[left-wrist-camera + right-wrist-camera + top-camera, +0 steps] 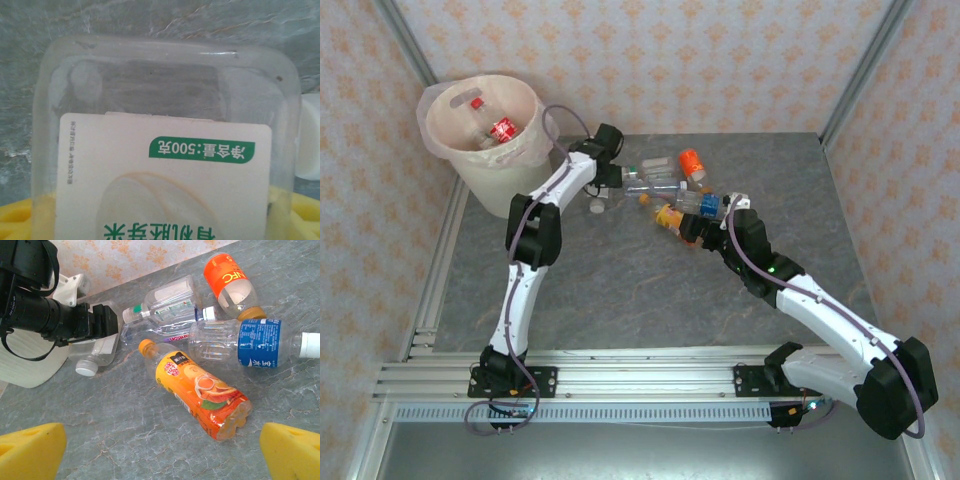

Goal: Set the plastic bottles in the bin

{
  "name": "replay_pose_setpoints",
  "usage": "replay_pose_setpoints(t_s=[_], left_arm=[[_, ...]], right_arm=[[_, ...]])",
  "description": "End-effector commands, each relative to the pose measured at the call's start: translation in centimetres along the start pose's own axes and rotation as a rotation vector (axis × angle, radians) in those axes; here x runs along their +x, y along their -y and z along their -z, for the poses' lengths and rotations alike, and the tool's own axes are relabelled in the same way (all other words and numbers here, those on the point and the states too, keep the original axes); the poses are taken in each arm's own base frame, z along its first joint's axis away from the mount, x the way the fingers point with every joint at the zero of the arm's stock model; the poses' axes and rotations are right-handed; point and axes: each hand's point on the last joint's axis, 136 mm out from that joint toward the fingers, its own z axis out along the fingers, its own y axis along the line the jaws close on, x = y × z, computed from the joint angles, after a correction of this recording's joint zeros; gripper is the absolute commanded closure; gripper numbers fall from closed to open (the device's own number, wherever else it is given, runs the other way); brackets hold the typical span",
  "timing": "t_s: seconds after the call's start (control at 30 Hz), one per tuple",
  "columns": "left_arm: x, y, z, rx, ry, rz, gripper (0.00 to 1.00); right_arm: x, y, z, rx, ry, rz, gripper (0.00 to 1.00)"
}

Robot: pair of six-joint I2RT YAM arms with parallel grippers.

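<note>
Nearest, right hand (pixel 162 445) hovers spread wide, yellow pads (pixel 30 452) either side of the orange-label bottle (pixel 200 395) just ahead, on the far half of the worktop (pixel 620 300). Its long axis runs oblique to the pad line, cap toward the far-left, so a wrist turn looks needed. Beyond lie a blue-label bottle (pixel 257 342), an NFC bottle (pixel 227 280) and two clear bottles (pixel 165 305). Then left hand (pixel 623 180) straddles a sixth, a square white-label bottle (pixel 165 150); pinching or not, cannot tell. Far-left corner: bin (pixel 485 190), left arm nearer, at least two bottles inside, one a red-label bottle (pixel 504 130).
</note>
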Motion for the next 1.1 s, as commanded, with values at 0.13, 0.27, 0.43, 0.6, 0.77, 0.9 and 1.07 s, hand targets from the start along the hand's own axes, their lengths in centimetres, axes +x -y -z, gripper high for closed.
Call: replay_pose_setpoints(t_s=[0.13,0.27,0.43,0.6,0.77,0.9,1.07], left_arm=[[-6.2,1.0,9.5,-0.018,0.285,0.039,0.42],[-8.1,0.8,13.6,0.038,0.354,0.104,0.44],[-9.8,-0.1,20.3,0.110,0.475,0.159,0.45],[-10.6,-1.5,26.5,0.195,0.589,0.188,0.44],[-11.2,-4.7,32.8,0.235,0.695,0.225,0.44],[-11.9,-8.3,35.3,0.171,0.757,0.244,0.43],[-13.0,-12.9,35.7,0.105,0.789,0.316,0.43]], right_arm=[[-1.6,-0.6,0.7,-0.021,0.058,0.003,0.01],[-1.5,-0.5,0.6,-0.021,0.060,-0.002,0.01],[-1.9,-1.0,0.5,-0.037,0.067,0.013,0.01],[-2.4,-1.4,0.3,-0.045,0.073,0.031,0.01],[-2.1,-1.5,0.0,-0.053,0.062,0.017,0.01],[-1.7,-1.2,-0.1,-0.046,0.052,0.015,0.01],[-1.9,-1.2,-0.1,-0.041,0.059,0.010,0.01]])
